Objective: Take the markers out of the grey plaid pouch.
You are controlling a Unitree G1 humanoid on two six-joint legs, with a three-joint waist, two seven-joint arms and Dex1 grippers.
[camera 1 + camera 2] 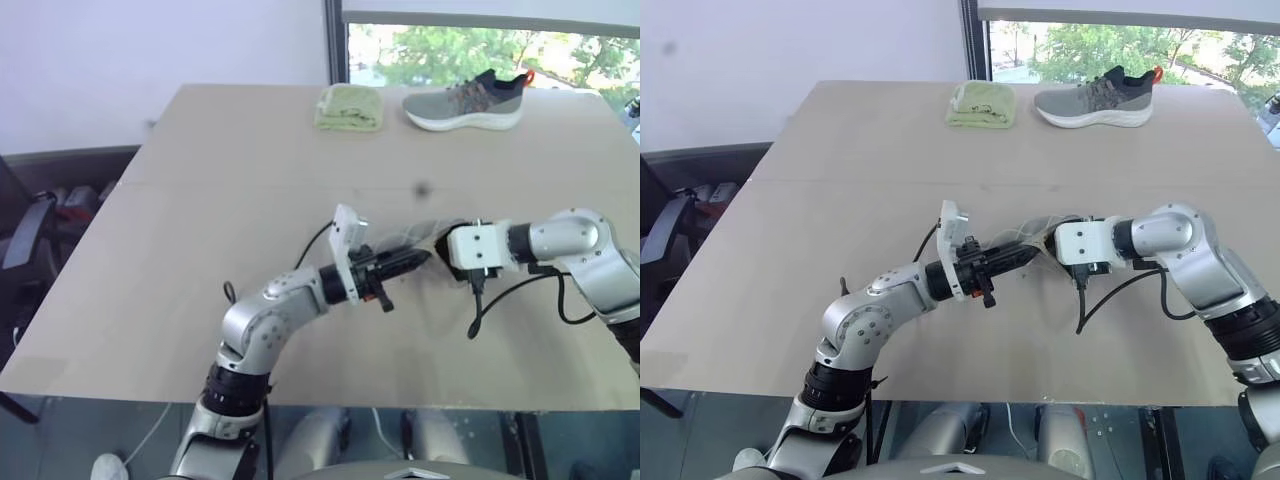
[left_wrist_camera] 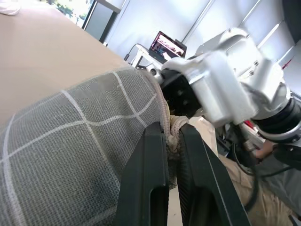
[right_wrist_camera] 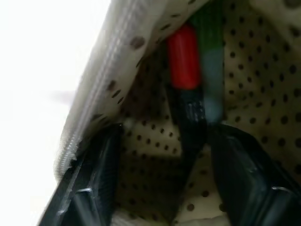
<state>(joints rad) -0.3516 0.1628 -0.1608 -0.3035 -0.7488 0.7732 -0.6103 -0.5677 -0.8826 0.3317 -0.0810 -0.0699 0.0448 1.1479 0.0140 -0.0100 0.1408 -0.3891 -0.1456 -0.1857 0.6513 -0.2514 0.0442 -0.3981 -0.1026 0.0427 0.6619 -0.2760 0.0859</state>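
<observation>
Left gripper (image 2: 173, 155) clamped tight on the pouch (image 2: 70, 136) at its corded edge, holding it lifted just above the table (image 1: 200, 200) mid-front. Right gripper (image 3: 162, 174) poked into the pouch mouth w/ fingers (image 3: 89, 183) spread apart, red marker (image 3: 184, 70) w/ its dark end sitting between them and green marker (image 3: 210, 56) touching alongside it, both inside against the dotted lining (image 3: 263, 94). Folded cloth (image 1: 348, 107) & shoe (image 1: 465, 100) way back by the far edge.

Surface: tan table (image 1: 200, 250) | Resting on it: grey sneaker (image 1: 466, 101), folded yellow-green cloth (image 1: 349, 107) (both at far edge)
</observation>
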